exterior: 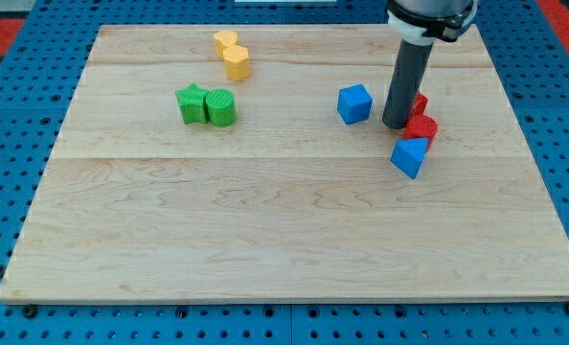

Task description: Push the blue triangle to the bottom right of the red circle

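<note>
The blue triangle (409, 156) lies right of the board's centre, touching the lower left side of the red circle (421, 128). A second red block (421, 103) sits just above the circle, partly hidden by the rod. My tip (395, 126) rests on the board just left of the red circle and above the blue triangle. A blue cube (354, 103) stands a short way to the tip's left.
A green star (192, 103) and a green cylinder (221, 107) touch each other at the upper left. A yellow heart (226, 41) and a yellow hexagon (237, 63) sit near the top edge. The wooden board (284, 240) lies on a blue pegboard.
</note>
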`<state>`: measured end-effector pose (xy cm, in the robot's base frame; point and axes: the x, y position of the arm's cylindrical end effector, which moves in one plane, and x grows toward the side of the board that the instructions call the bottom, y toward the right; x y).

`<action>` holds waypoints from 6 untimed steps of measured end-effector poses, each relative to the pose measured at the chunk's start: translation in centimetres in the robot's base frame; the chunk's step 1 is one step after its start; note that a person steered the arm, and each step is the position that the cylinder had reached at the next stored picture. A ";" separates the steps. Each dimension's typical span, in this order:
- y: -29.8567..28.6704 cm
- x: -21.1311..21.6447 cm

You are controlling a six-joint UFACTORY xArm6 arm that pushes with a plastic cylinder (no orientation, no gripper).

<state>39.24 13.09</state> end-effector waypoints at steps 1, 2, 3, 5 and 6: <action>-1.1 3.9; -1.1 4.6; -0.6 5.2; 2.8 7.3; 3.1 7.3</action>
